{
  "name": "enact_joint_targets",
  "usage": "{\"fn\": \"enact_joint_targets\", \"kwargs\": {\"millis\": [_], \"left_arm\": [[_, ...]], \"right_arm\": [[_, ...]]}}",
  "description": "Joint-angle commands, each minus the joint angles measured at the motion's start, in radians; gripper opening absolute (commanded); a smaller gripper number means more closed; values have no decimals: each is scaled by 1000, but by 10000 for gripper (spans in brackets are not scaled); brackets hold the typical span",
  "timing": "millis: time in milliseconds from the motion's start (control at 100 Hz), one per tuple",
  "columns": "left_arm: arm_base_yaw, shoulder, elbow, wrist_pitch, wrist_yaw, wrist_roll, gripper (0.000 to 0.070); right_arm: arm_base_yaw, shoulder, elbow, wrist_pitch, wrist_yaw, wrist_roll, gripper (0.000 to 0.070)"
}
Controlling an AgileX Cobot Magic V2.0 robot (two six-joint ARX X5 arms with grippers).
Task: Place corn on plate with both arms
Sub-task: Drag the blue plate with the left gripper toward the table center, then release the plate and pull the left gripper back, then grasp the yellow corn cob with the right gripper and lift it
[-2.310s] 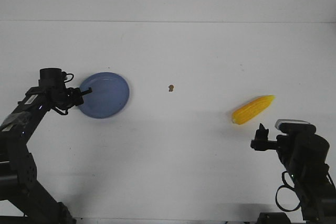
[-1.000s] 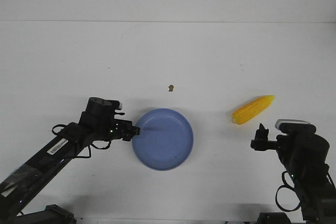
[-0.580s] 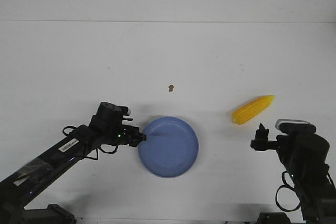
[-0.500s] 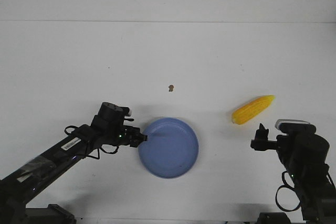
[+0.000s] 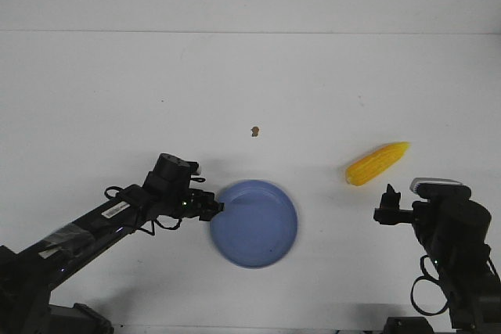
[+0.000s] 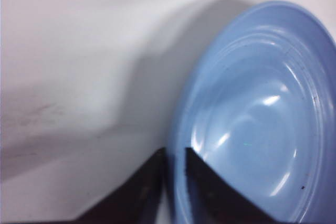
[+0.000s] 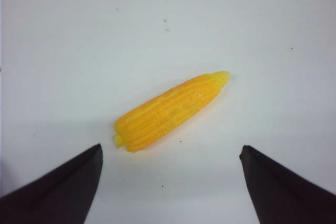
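The blue plate lies near the front middle of the white table. My left gripper is shut on the plate's left rim; in the left wrist view its two black fingers pinch the rim of the plate, with the gripper at that edge. The yellow corn lies on the table at the right, pointed end to the far right. My right gripper is open and empty, just in front of the corn. In the right wrist view the corn lies beyond the wide-open gripper.
A small brown speck sits on the table behind the plate. The table's back edge meets the wall along a line at the far side.
My left gripper has dragged the plate from the far left of the table to the front middle, then slightly further right. The right arm and the corn have not moved.
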Motion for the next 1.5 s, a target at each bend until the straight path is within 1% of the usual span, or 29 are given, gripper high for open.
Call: {"fn": "enact_joint_targets", "kwargs": {"millis": [0, 60, 90, 200, 300, 470, 610, 680, 790, 880, 960, 1050, 1120, 1250, 1360, 1490], "left_arm": [[-6, 16, 6, 1, 1, -7, 232], [-6, 16, 6, 0, 1, -7, 234], [-6, 16, 6, 1, 1, -7, 247], [-6, 15, 6, 9, 1, -7, 393], [-2, 13, 6, 19, 1, 10, 470], [30, -24, 6, 21, 2, 60, 473], [88, -111, 6, 27, 0, 133, 472], [125, -165, 6, 26, -13, 170, 472], [187, -261, 6, 3, -85, 232, 472], [234, -336, 6, -31, -174, 301, 472], [267, -391, 6, -62, -269, 358, 472], [286, -437, 6, -83, -360, 367, 472], [294, -460, 6, -95, -399, 385, 472], [294, -473, 6, -101, -401, 384, 472], [294, -473, 6, -101, -400, 383, 472], [294, -473, 6, -101, -400, 383, 472]], "right_arm": [[1, 2, 12, 10, -1, 3, 554], [1, 2, 12, 10, -1, 3, 554], [1, 2, 12, 10, -1, 3, 554], [1, 2, 12, 10, -1, 3, 554], [1, 2, 12, 10, -1, 3, 554], [1, 2, 12, 10, -1, 3, 554], [1, 2, 12, 10, -1, 3, 554], [1, 2, 12, 10, 0, 3, 554], [1, 2, 12, 11, -1, 3, 554], [1, 2, 12, 13, -1, 3, 554], [1, 2, 12, 16, -1, 3, 554], [1, 2, 12, 17, -1, 4, 554], [1, 2, 12, 17, -1, 8, 554], [1, 6, 12, 18, -2, 19, 554], [1, 46, 12, 37, 0, 53, 554], [-2, 144, 12, 127, 8, 100, 554]]}}
